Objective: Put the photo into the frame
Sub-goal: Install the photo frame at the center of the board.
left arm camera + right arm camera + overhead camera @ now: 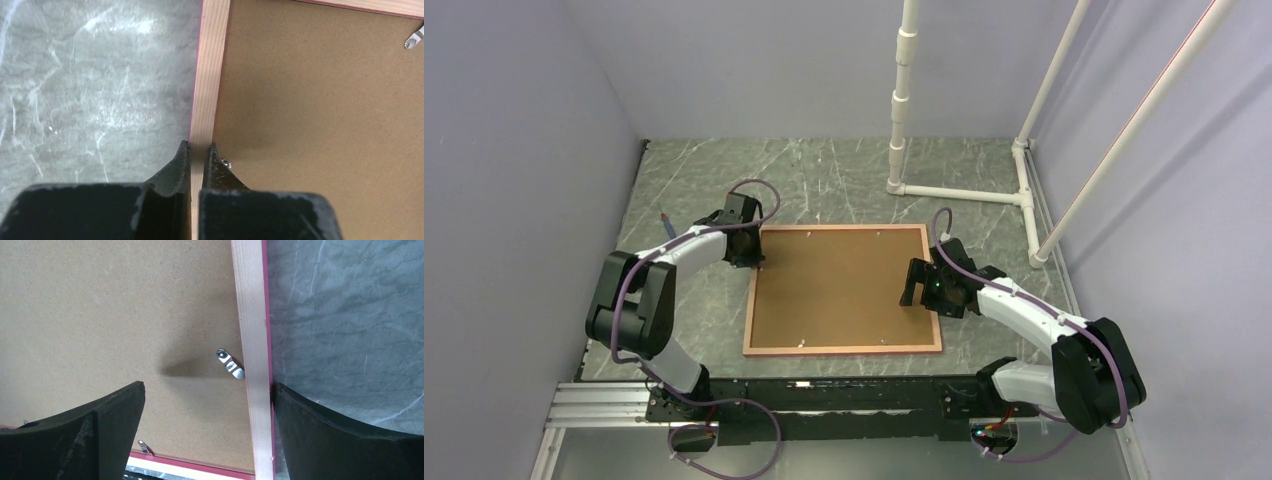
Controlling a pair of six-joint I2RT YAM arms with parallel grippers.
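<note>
While the left gripper (199, 150) pinches the left rail of the large thin rectangular picture frame with a pale wood back and reddish-pink outer edges (844, 349), close to its far left corner, its two dark fingers stand nearly together. One runs down the rail's pink outer side over the table and the other sits on the inner side against the plain brown fibreboard backing board (839, 285), so the grip is clenched on the rail itself. The right gripper (207, 386) is spread wide across the opposite rail and holds nothing: its inner finger hangs over the backing board, apart from the rail, and the tip of its outer finger sits right at the pink outer edge, though whether it presses there cannot be told. A small silver metal retaining tab (230, 364) lies slanted on the board between those fingers, one end at the rail. The frame lies flat, back side up, in the middle of the dark green marble-patterned table (824, 180), its near rail parallel to and near the black mounting bar (844, 395) of the arm bases, with the board filling it edge to edge. Table surface shows along the frame's left and far sides; at the far right a white plastic pipe stand (964, 190) rests on the table, near the frame's far right corner but apart from it, and grey walls (514, 150) close in on the left, back and right.
</note>
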